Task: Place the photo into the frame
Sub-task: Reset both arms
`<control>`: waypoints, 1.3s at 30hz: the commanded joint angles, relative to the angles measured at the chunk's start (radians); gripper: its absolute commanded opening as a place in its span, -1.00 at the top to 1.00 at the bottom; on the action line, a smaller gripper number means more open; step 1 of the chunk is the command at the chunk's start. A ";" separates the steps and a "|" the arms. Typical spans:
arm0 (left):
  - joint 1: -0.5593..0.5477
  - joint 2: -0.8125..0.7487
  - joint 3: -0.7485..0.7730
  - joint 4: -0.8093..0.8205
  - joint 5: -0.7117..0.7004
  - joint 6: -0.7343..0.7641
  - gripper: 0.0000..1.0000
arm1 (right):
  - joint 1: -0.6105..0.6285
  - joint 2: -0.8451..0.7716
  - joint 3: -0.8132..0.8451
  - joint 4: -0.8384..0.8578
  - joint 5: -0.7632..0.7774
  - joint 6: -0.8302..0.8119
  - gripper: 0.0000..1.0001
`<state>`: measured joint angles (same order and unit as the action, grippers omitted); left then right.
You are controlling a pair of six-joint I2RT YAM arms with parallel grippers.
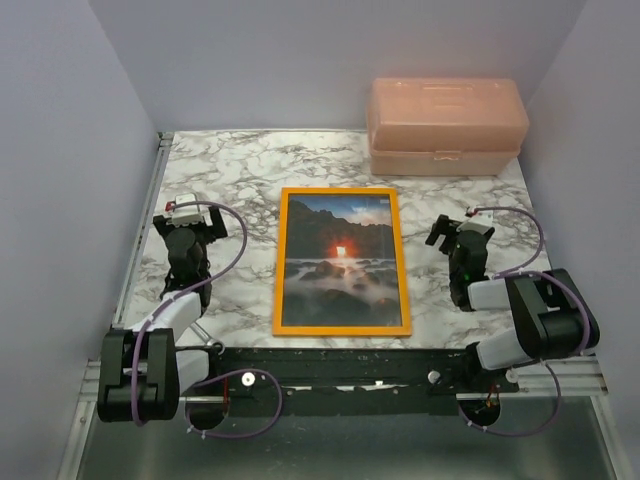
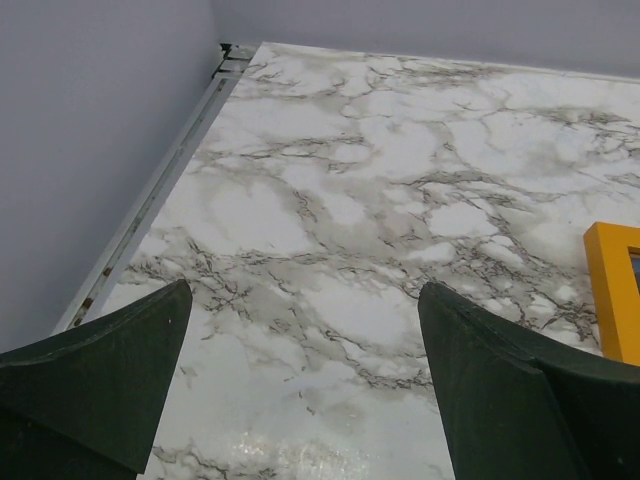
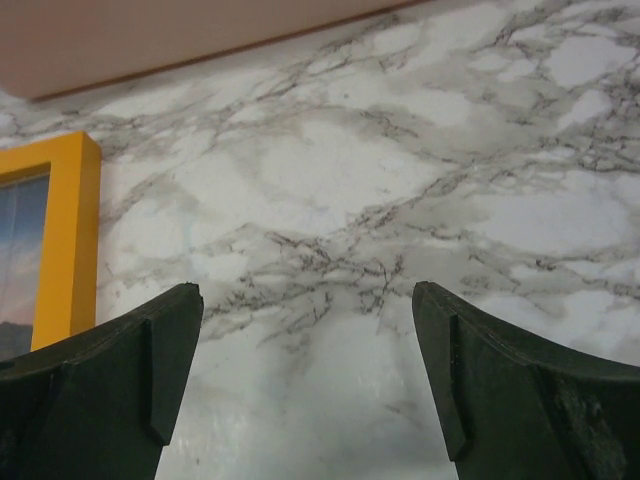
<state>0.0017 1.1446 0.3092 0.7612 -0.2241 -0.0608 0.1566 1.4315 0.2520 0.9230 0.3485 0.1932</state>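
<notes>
Right end effector with two dark fingers spread wide at the bottom corners, white and grey marbled tabletop between and beyond them, orange frame corner at middle left, photo with blue cloudy sky inside it, pink box edge across the upper left.

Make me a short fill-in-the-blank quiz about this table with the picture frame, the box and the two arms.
1. The photo lies ____ the frame.
2. The pink box stands at the table's far ____ corner.
3. The left gripper and the right gripper are both ____, holding nothing.
4. The frame lies ____ the two grippers.
Missing words: inside; right; open; between.
</notes>
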 commanded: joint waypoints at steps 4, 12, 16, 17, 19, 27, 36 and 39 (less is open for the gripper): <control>0.056 -0.043 -0.059 0.098 0.213 -0.023 -0.97 | -0.089 0.173 0.000 0.343 -0.158 -0.040 -0.90; 0.059 -0.111 -0.130 0.151 0.167 0.001 -0.97 | -0.088 0.197 -0.022 0.417 -0.163 -0.055 -1.00; 0.060 -0.127 -0.169 0.210 0.164 -0.024 -0.97 | -0.088 0.196 -0.022 0.417 -0.163 -0.054 -1.00; 0.060 -0.119 -0.160 0.217 0.171 -0.033 -0.97 | -0.088 0.196 -0.022 0.417 -0.163 -0.054 -0.99; 0.060 -0.114 -0.144 0.200 0.204 -0.041 -0.97 | -0.088 0.196 -0.022 0.418 -0.163 -0.054 -1.00; 0.060 0.114 -0.156 0.447 0.264 -0.041 -0.97 | -0.088 0.197 -0.009 0.397 -0.217 -0.071 -1.00; 0.020 0.132 -0.068 0.310 0.250 0.006 -0.97 | -0.088 0.198 0.001 0.377 -0.272 -0.090 -1.00; 0.018 0.133 -0.068 0.309 0.251 0.005 -0.97 | -0.088 0.196 0.000 0.375 -0.272 -0.089 -1.00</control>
<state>0.0238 1.2800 0.2340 1.0779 0.0040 -0.0700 0.0708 1.6165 0.2443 1.2819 0.0982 0.1268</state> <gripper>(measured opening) 0.984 0.996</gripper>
